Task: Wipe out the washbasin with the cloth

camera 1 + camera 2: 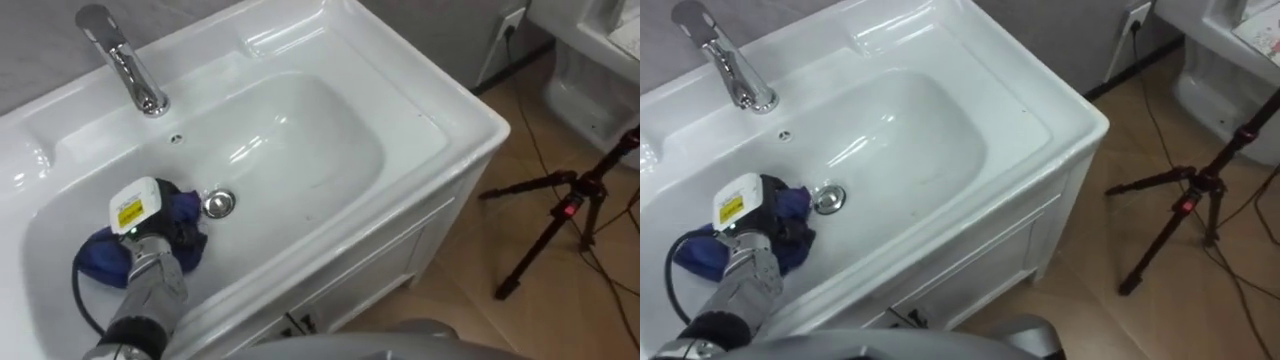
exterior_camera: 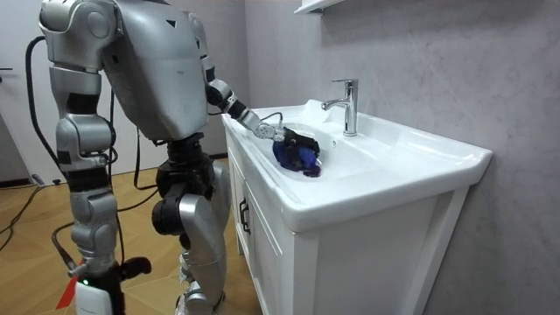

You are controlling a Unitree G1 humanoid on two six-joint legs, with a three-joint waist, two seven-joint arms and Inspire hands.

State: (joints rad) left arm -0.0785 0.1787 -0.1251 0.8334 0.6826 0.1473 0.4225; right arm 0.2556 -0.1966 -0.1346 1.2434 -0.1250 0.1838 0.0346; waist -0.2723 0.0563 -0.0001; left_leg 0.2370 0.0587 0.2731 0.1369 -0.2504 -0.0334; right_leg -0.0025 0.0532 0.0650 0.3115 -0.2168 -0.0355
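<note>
The white basin (image 1: 400, 95) is set in a white cabinet, and I stand right in front of it. A blue cloth (image 1: 98, 257) lies bunched at the bottom left of the bowl, just left of the metal drain (image 1: 219, 203). My left hand (image 1: 150, 215) reaches in from the lower left and rests on top of the cloth with dark fingers curled into it. In the room view the same hand (image 2: 300, 140) presses the cloth (image 2: 297, 160) against the bowl's near side. My right hand (image 2: 92, 273) hangs at my side.
A chrome faucet (image 1: 125, 62) stands at the back rim, with an overflow hole below it. A black tripod (image 1: 560, 210) stands on the wooden floor to the right of the cabinet, with cables around it. The cabinet doors (image 1: 380, 260) are closed.
</note>
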